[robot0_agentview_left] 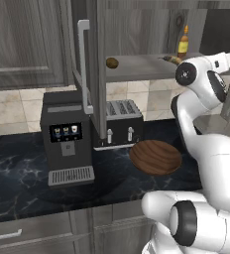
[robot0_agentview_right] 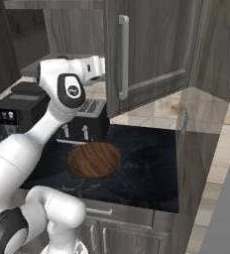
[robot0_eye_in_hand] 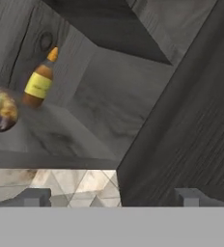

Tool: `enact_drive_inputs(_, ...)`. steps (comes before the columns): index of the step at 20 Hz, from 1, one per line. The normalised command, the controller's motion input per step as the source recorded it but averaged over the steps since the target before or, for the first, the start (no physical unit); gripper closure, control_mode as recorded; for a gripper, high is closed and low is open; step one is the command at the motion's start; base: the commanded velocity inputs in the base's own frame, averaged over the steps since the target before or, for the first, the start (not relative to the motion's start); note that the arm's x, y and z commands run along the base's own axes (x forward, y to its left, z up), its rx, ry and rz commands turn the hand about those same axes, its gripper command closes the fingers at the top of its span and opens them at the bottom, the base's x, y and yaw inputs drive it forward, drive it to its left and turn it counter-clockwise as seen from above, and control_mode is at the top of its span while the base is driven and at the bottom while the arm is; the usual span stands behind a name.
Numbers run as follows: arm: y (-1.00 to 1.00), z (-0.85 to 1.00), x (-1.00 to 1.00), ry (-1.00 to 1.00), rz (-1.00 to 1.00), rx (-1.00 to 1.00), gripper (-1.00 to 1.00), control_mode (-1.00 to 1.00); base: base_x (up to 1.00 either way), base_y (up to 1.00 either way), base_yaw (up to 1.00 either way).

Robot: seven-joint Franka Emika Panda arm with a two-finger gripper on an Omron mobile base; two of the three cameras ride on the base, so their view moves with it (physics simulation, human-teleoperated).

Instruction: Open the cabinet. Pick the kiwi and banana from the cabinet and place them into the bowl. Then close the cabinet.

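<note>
Overhead, the cabinet [robot0_agentview_left: 137, 30]: dark grey wood grain, both doors swung wide, grey shelf exposed. Opening step judged done.

Counter [robot0_agentview_left: 18, 173]: black marbled top, carrying the appliances and the bowl.

Arm: white, raised to shelf height at the right side of the cabinet opening.

Coffee machine [robot0_agentview_left: 67, 139]: dark, on the counter at left.

Toaster [robot0_agentview_left: 119, 124]: dark, just beside the coffee machine, below the shelf.

Bowl [robot0_agentview_left: 155, 157]: reddish-brown wood, on the counter in front of the toaster, nothing in it. Both placements outstanding.

Bottle [robot0_eye_in_hand: 39, 83]: amber, yellow label, upright at the back of the shelf.

Banana [robot0_eye_in_hand: 3, 112]: yellow with dark patches, lying on the shelf just in front of the bottle.

Kiwi [robot0_agentview_left: 112, 62]: brown, on the shelf's left end, well apart from the banana.

Gripper [robot0_eye_in_hand: 111, 195]: fingers spread wide, holding nothing, short of the shelf's front edge.

Remaining, by judgement: two picks, two placements, closing the doors.
</note>
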Motion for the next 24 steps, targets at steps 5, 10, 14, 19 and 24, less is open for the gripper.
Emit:
enact_drive_inputs(5,-0.66,0.00,0.04,0.00,-0.13,0.00,-1.00,-1.00,0.00,0.00,0.00)
enact_drive_inputs(10,-0.63,0.00,-0.01,0.00,-0.15,0.01,-1.00,-1.00,0.00,0.00,0.00)
enact_drive_inputs(14,-0.02,0.03,0.01,-0.02,-0.05,0.00,-1.00,-1.00,0.00,0.00,0.00)
enact_drive_inputs(19,0.47,0.05,-0.12,0.01,0.00,-0.01,-1.00,-1.00,0.00,0.00,0.00)
enact_drive_inputs(24,0.86,0.47,-0.11,0.04,0.00,-0.01,-1.00,-1.00,0.00,0.00,0.00)
